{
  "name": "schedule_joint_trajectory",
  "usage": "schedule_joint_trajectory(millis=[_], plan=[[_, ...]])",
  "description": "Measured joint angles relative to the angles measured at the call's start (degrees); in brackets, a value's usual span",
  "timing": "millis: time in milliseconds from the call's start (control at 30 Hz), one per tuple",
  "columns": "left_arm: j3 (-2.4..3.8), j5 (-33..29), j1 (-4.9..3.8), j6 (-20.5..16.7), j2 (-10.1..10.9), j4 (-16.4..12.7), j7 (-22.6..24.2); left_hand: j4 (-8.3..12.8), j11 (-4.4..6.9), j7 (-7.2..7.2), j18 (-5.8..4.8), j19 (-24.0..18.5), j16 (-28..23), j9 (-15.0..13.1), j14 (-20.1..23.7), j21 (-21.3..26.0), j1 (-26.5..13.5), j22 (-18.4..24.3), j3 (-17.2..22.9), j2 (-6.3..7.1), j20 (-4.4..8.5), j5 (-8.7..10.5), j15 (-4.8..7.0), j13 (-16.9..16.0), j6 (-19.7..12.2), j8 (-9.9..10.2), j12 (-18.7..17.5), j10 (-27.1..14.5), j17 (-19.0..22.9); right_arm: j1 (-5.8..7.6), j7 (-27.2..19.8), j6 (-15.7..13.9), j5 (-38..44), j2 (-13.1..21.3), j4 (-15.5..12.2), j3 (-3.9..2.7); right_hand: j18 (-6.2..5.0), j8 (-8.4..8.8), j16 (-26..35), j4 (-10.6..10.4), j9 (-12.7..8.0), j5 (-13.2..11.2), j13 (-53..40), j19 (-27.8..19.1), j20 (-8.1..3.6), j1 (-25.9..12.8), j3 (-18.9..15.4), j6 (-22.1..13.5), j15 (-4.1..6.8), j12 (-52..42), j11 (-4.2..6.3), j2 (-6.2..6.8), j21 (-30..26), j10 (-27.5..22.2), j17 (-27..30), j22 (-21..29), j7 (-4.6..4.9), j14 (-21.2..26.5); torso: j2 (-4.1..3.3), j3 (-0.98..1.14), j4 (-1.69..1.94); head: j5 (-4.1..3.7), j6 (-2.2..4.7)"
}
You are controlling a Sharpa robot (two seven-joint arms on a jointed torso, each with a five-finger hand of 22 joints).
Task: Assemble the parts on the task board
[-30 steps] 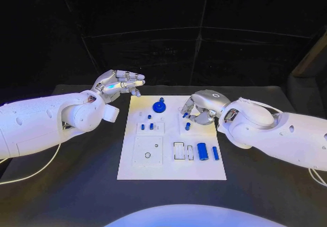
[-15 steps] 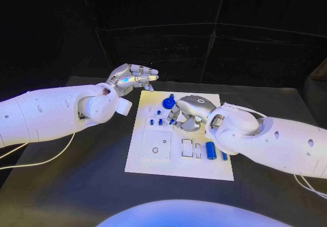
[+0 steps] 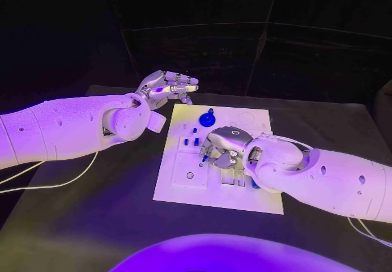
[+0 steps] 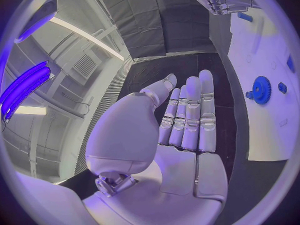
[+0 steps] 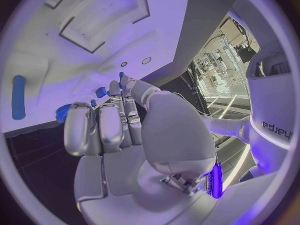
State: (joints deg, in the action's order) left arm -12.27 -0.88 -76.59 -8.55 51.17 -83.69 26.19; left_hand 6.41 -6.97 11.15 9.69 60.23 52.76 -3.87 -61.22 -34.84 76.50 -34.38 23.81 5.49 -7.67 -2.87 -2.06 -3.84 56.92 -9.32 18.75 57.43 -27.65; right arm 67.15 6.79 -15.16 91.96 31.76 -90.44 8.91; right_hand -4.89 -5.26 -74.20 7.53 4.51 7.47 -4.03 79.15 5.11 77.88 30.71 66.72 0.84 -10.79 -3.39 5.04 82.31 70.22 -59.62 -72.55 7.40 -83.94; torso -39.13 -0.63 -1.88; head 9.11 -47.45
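The white task board (image 3: 220, 198) lies in the middle of the table. A blue gear (image 3: 207, 119) stands near its far edge, with small blue pegs (image 3: 191, 141) just in front of it. My right hand (image 3: 222, 148) hovers low over the board's middle with its fingers curled down. In the right wrist view the right hand (image 5: 119, 120) pinches a small blue part (image 5: 120, 76) between thumb and fingertip. My left hand (image 3: 167, 85) is raised beyond the board's far-left corner. In its wrist view the left hand (image 4: 187, 120) is flat and holds nothing, with the gear (image 4: 260, 90) off to its right.
My right forearm (image 3: 327, 175) lies across the board's right side and hides the parts there. A long blue part (image 5: 19, 97) lies on the board in the right wrist view. Bare black table (image 3: 98, 226) surrounds the board, and a white cable (image 3: 49, 184) trails at the left.
The head camera has shifted. Relative to the board, my right hand has moved from its far-right area to its middle. The left hand stays raised by the far-left corner.
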Motion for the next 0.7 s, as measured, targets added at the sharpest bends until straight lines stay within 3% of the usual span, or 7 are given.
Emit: schedule_joint_trajectory(millis=[700], plan=[[0.00,-0.1,0.00,0.1,-0.2,0.1,0.0,-0.2,0.00,0.00,0.00,0.0,0.0,0.0,0.0,0.0,0.0,0.0,-0.2,0.00,0.00,0.00,0.00,0.0,0.0,0.0,0.0,0.0,0.1,-0.84,0.0,1.7,1.4,-1.5,1.3,0.07,0.00,0.35,0.0,0.0,-0.1,0.0,0.0,0.0,0.00,0.0,0.0,-0.3,0.00,0.0,0.00,0.00,0.0,0.0,0.1,0.2,0.11,0.0,0.03,-0.04,0.04,0.30,-0.50]])
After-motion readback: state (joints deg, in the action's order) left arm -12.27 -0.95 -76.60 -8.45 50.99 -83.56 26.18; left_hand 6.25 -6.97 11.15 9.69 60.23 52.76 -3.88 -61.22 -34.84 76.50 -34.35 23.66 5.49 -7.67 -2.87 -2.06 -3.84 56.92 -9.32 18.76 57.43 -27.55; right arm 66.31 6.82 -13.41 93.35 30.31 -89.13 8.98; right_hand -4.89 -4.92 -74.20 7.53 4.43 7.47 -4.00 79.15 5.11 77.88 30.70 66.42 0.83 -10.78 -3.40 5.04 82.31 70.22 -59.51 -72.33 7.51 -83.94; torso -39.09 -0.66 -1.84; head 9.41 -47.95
